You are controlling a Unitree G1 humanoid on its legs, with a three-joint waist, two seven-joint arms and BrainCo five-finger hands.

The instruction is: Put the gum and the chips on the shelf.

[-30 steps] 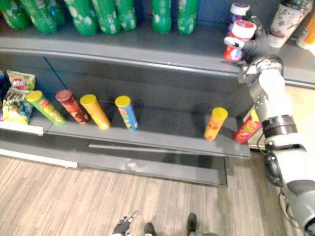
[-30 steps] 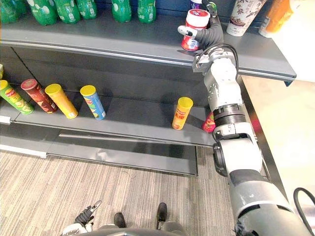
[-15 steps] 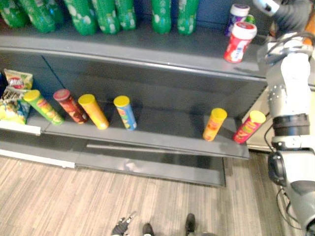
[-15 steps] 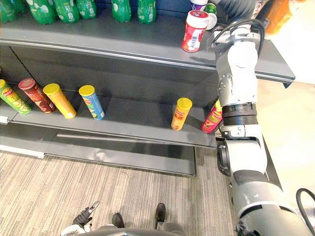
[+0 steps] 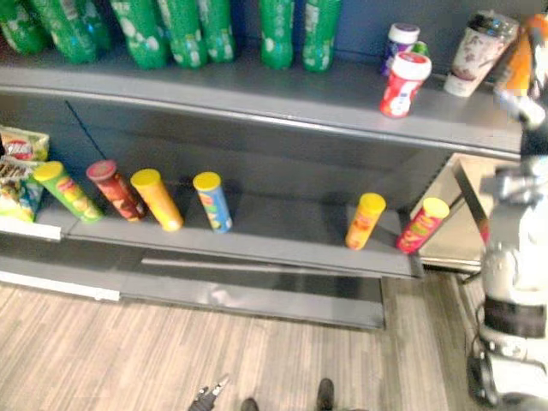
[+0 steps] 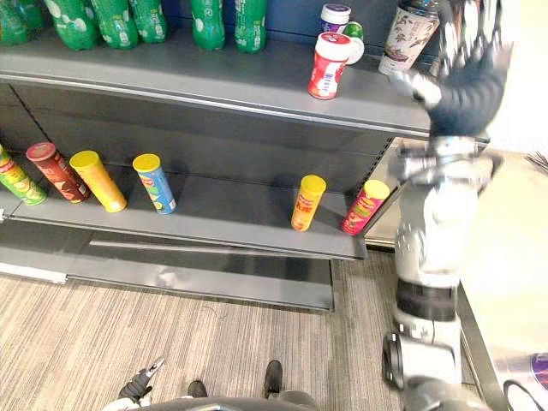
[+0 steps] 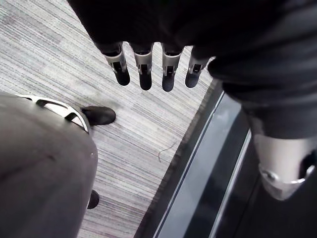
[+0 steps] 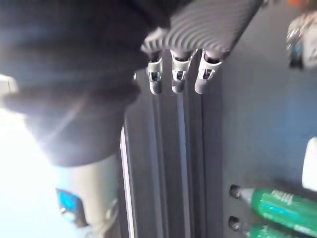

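Observation:
The gum, a red bottle with a white lid (image 6: 328, 66), stands free on the upper shelf (image 6: 214, 81). On the lower shelf (image 6: 231, 214) several chip cans lean in a row; a pink-red can (image 6: 366, 206) is at the right end beside an orange can (image 6: 306, 202). My right hand (image 6: 467, 73) is raised to the right of the gum, apart from it, fingers (image 8: 177, 74) straight and holding nothing. My left hand (image 6: 137, 390) hangs low over the floor, fingers (image 7: 144, 72) straight, empty.
Green bottles (image 5: 180, 30) line the upper shelf's left part. A purple white-lidded bottle (image 6: 334, 15) and a printed cup (image 6: 408, 26) stand behind and right of the gum. Green, dark red, yellow (image 5: 156, 199) and blue (image 5: 211, 201) cans stand at the lower left, snack bags (image 5: 17, 167) beyond.
My right hand let go of the gum bottle and pulled away up and to the right. The bottle stays on the upper shelf. The camera has shifted.

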